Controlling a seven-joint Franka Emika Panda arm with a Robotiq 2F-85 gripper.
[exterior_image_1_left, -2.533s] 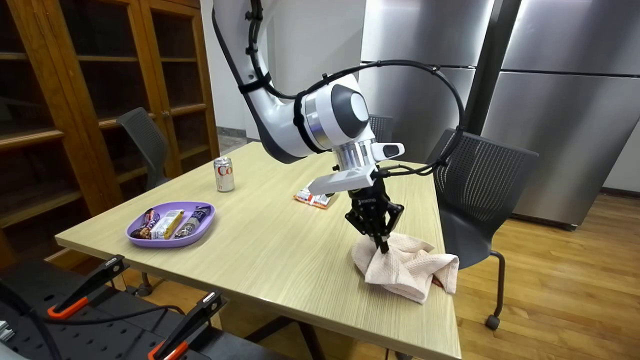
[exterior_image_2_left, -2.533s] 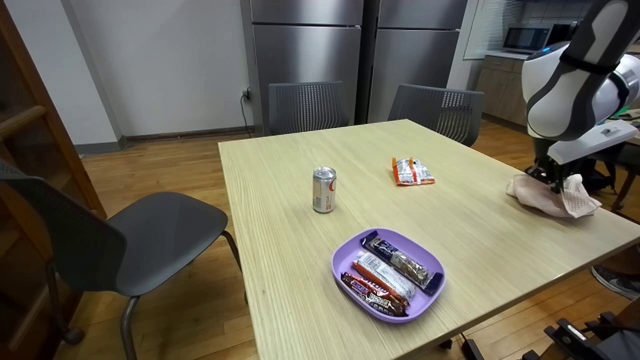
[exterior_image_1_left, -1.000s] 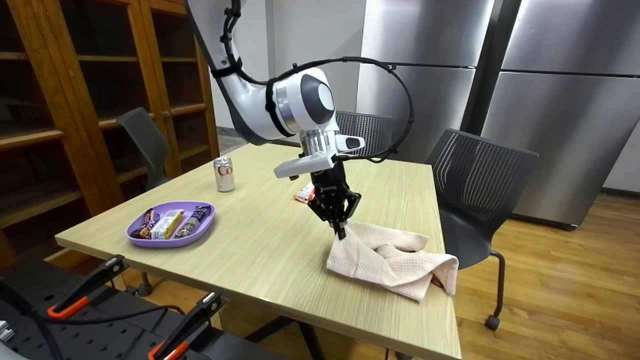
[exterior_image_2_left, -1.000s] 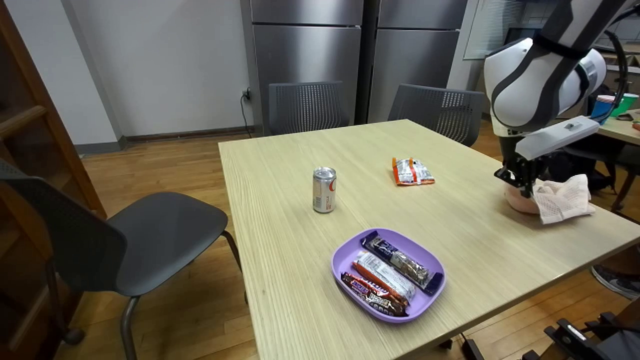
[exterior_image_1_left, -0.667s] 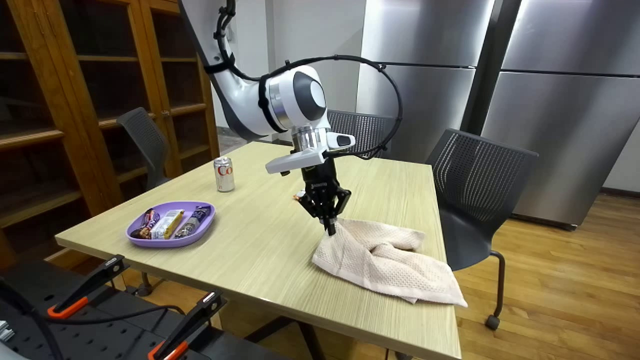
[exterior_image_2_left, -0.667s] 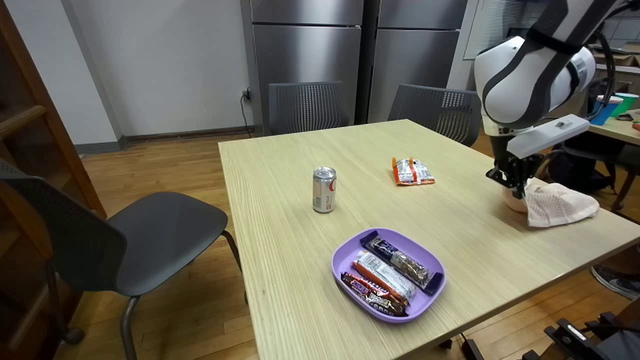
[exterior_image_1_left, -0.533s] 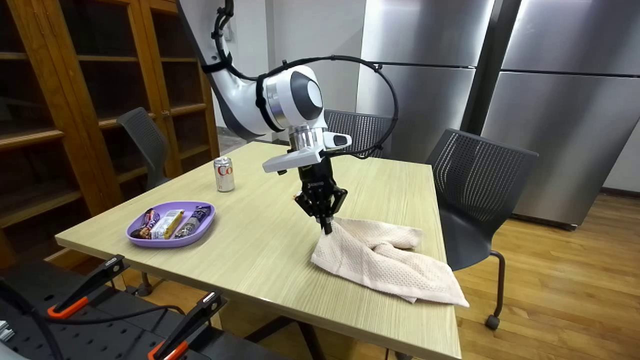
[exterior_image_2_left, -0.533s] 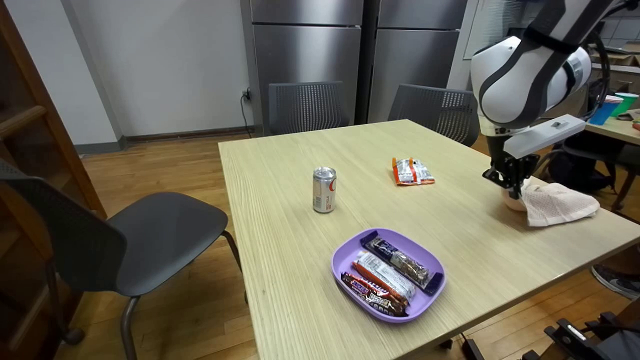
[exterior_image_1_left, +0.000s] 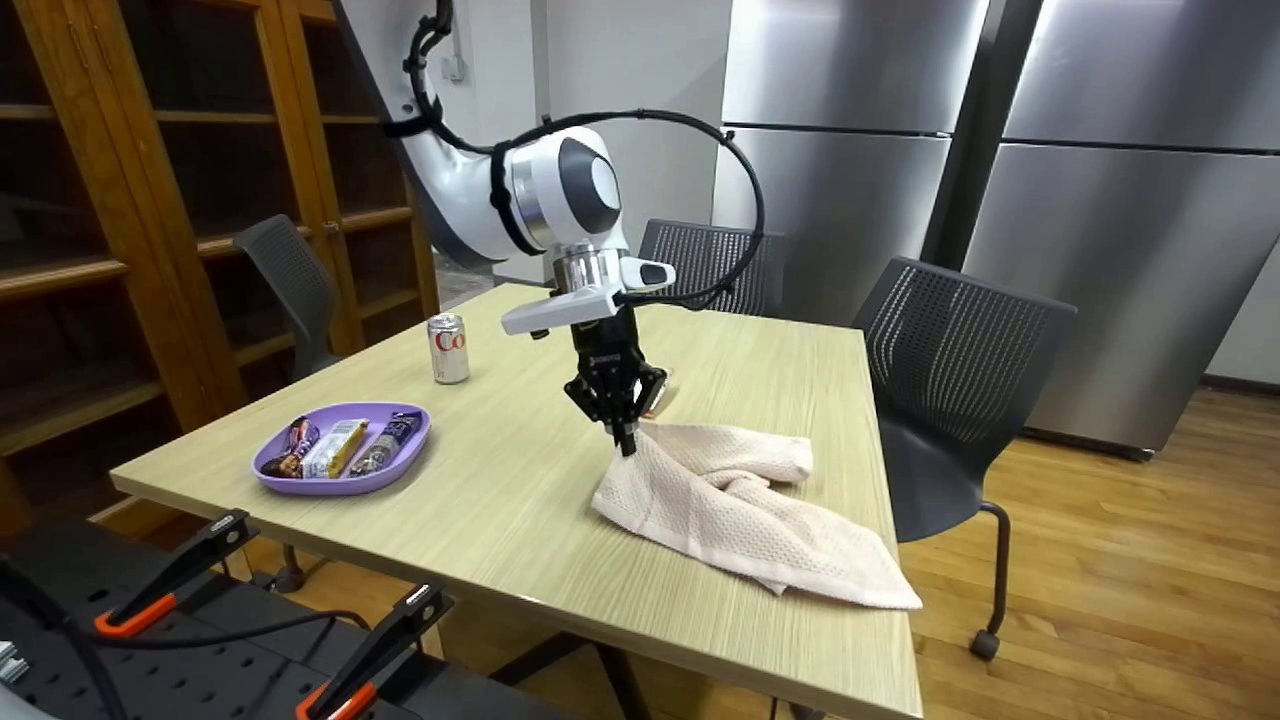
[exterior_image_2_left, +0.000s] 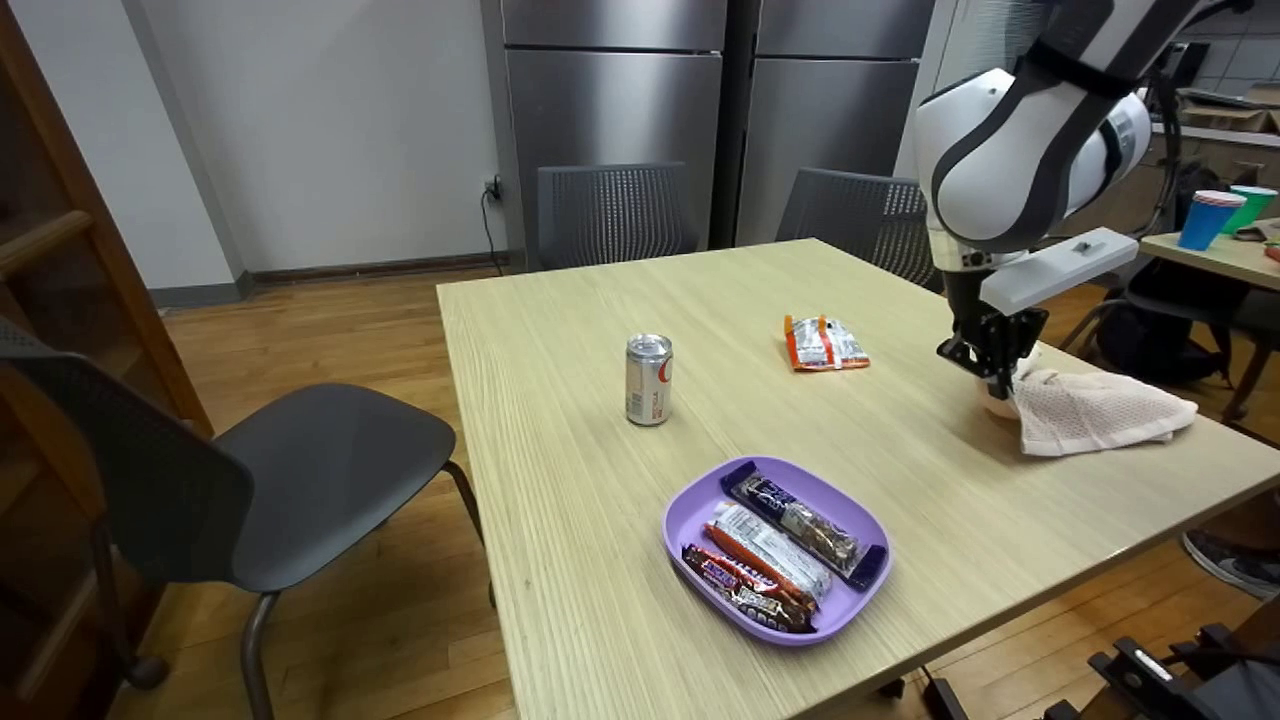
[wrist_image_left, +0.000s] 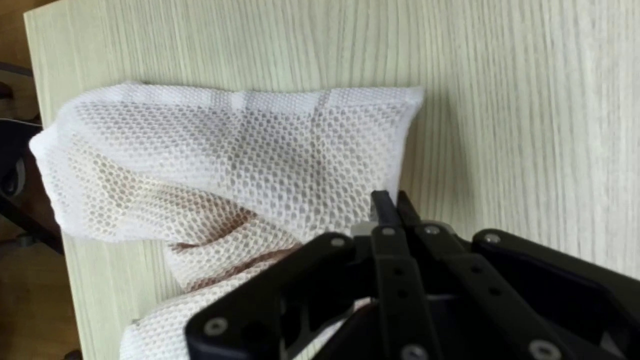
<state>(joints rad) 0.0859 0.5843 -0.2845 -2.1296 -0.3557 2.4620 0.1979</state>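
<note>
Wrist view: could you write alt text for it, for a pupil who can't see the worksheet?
A black two-finger gripper pinches the edge of a pale waffle-weave towel. The towel lies rumpled and partly folded on a light wood-grain table, whose edge runs down the left of the picture.

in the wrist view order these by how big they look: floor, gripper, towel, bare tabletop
1. Bare tabletop, largest
2. Towel and gripper: unsure, as they look close in size and nearness enlarges the gripper
3. Floor, smallest
</note>
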